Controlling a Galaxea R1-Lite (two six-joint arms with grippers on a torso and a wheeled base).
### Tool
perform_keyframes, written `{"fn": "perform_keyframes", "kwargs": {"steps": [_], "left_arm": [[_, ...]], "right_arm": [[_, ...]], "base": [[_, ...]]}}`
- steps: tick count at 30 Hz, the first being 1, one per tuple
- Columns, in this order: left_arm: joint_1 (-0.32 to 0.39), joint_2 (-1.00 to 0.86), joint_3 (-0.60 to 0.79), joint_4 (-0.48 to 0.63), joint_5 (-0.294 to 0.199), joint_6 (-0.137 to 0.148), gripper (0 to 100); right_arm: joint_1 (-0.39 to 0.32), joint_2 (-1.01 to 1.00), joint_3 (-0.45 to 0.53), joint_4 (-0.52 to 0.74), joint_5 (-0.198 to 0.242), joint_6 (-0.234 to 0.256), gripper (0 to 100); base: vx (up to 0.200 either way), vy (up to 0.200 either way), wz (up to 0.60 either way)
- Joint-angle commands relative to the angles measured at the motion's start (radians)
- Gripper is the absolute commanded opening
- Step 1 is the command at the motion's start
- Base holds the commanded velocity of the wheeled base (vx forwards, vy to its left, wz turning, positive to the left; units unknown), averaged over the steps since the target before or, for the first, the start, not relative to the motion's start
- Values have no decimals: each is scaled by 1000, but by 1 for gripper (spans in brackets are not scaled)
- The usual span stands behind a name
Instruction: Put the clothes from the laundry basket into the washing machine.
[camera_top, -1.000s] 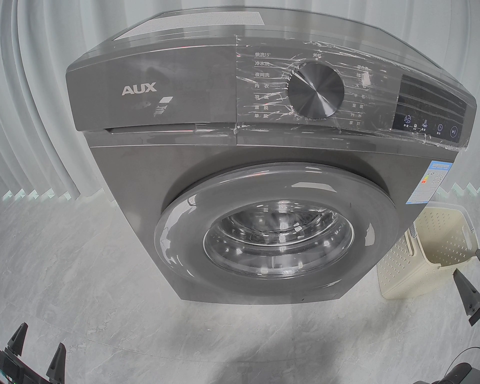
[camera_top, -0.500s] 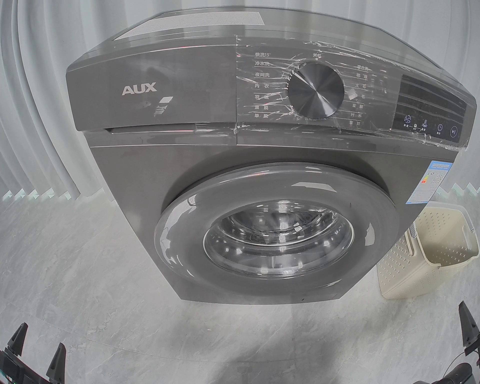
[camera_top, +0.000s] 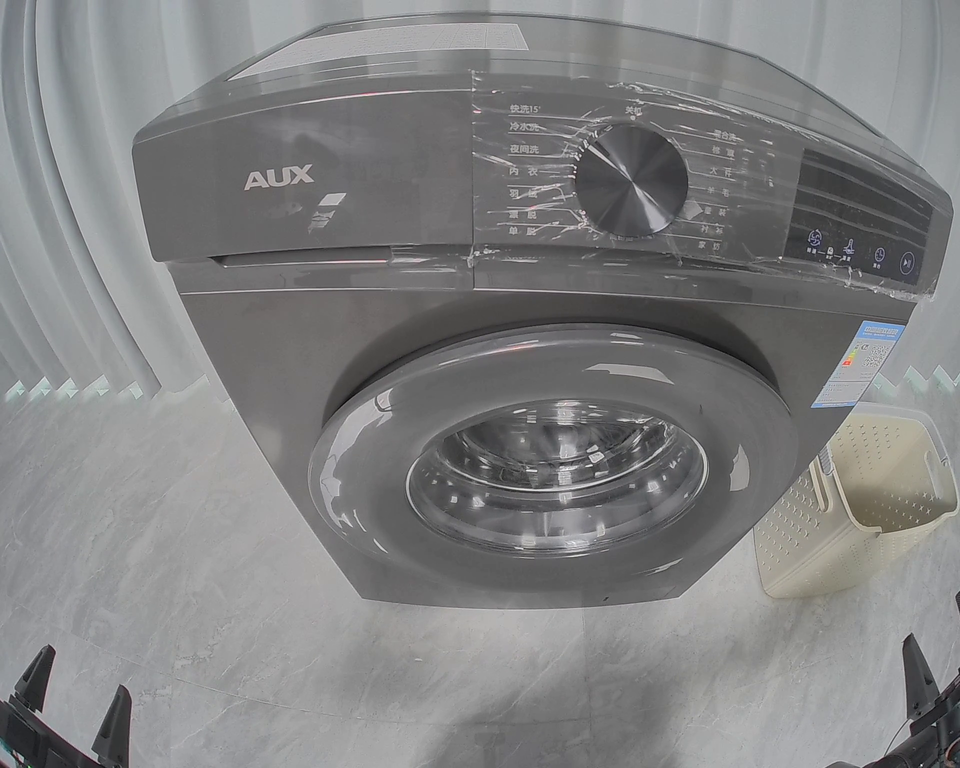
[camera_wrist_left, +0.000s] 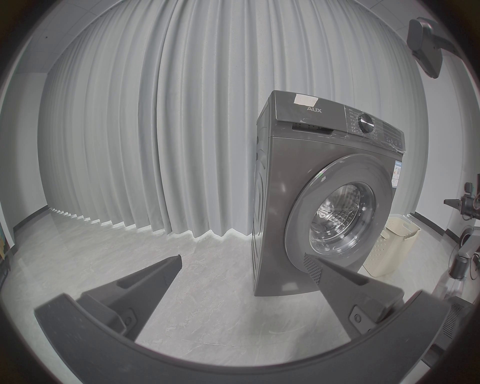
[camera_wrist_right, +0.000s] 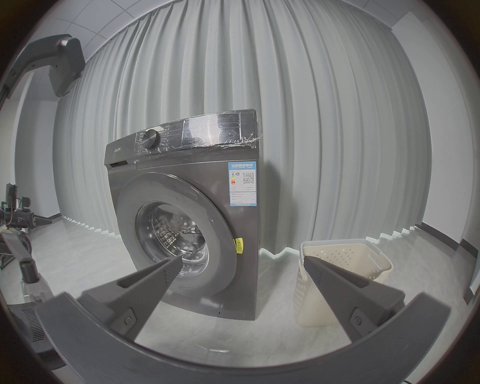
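The grey washing machine (camera_top: 300, 340) stands straight ahead with its round glass door (camera_top: 555, 465) closed; through the glass I see the metal drum. The cream perforated laundry basket (camera_top: 870, 500) sits on the floor by the machine's right side, and the part of its inside that I see is bare. My left gripper (camera_top: 78, 682) is low at the front left, open and holding nothing, with the machine (camera_wrist_left: 320, 200) well beyond it. My right gripper (camera_top: 935, 645) is low at the front right, open and holding nothing, short of the basket (camera_wrist_right: 345, 280).
Grey marble-look floor (camera_top: 200, 560) spreads all around the machine. White curtains (camera_top: 60, 200) hang behind it. The control dial (camera_top: 631, 180) and panel on the machine's top front are wrapped in plastic film.
My right gripper has dropped lower and drawn back from the basket toward the front right corner. The left gripper, the machine and the basket have not moved.
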Motion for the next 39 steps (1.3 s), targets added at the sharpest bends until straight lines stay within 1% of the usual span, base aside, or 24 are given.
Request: {"fn": "perform_keyframes", "kwargs": {"steps": [1, 5, 6, 7, 8, 9, 10, 15, 19, 21, 22, 27, 30, 32, 39], "left_arm": [[0, -15, 16, -2, 1, 0, 100], [0, -15, 16, -2, 1, 0, 100], [0, -15, 16, 0, 1, 0, 100], [0, -15, 16, 0, 1, 0, 100], [0, -15, 16, -2, 1, 0, 100], [0, -15, 16, 0, 1, 0, 100], [0, -15, 16, -2, 3, 0, 100], [0, -15, 16, 0, 4, 1, 100], [0, -15, 16, -2, 4, 1, 100], [0, -15, 16, 0, 4, 0, 100], [0, -15, 16, -2, 4, 0, 100], [0, -15, 16, 0, 3, 0, 100], [0, -15, 16, 0, 3, 0, 100], [-2, -15, 16, 0, 1, -2, 100], [-2, -15, 16, 0, 0, -2, 100]], "right_arm": [[-1, -22, 18, 51, -25, 2, 100], [-1, -22, 18, 54, -41, 4, 100], [-2, -22, 18, 54, -69, 7, 100], [-2, -22, 18, 55, -86, 7, 100], [-2, -22, 18, 74, -117, 11, 100], [-2, -22, 18, 105, -129, 22, 100], [-2, -22, 18, 118, -130, 39, 100], [-4, -22, 18, 109, -127, 44, 100], [-4, -22, 18, 109, -127, 34, 100], [-2, -22, 18, 126, -100, 5, 100], [-2, -22, 18, 129, -91, -1, 100], [-2, -22, 18, 131, -88, 4, 100], [1, -22, 18, 131, -88, -4, 100], [4, -22, 18, 131, -77, -4, 100], [2, -22, 18, 131, -86, -1, 100]], "base": [[0, 0, 0], [0, 0, 0], [0, 0, 0], [0, 0, 0], [0, 0, 0], [0, 0, 0], [0, 0, 0], [0, 0, 0], [0, 0, 0], [0, 0, 0], [0, 0, 0], [0, 0, 0], [0, 0, 0], [0, 0, 0], [0, 0, 0]]}}
